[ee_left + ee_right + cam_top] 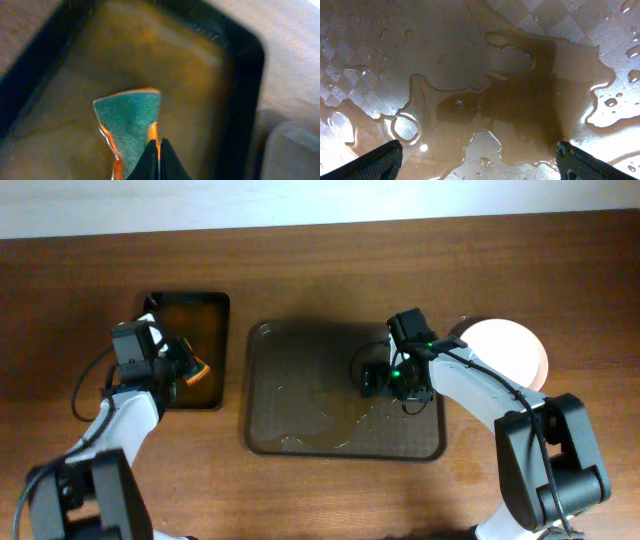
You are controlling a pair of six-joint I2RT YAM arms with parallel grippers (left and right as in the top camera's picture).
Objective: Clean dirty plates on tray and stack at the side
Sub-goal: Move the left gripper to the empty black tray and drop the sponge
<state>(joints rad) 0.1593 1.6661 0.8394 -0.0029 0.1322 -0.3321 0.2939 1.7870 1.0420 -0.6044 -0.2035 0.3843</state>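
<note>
The dark brown tray (pixel 300 405) lies at the middle of the table, wet with puddles and holding no plate; its wet floor (pixel 470 100) fills the right wrist view. White plates (pixel 505 350) sit as one round stack on the table right of the tray; I cannot tell how many. My right gripper (pixel 385 383) is open and empty, low over the tray's right part, its fingertips wide apart (pixel 480 160). My left gripper (pixel 190 370) is shut on a green and orange sponge (pixel 131 120) over the small black tray (pixel 215 310).
The small black tray (pixel 245 55) at the left holds brownish water. Bare wooden table surrounds both trays. A pale wall edge runs along the back.
</note>
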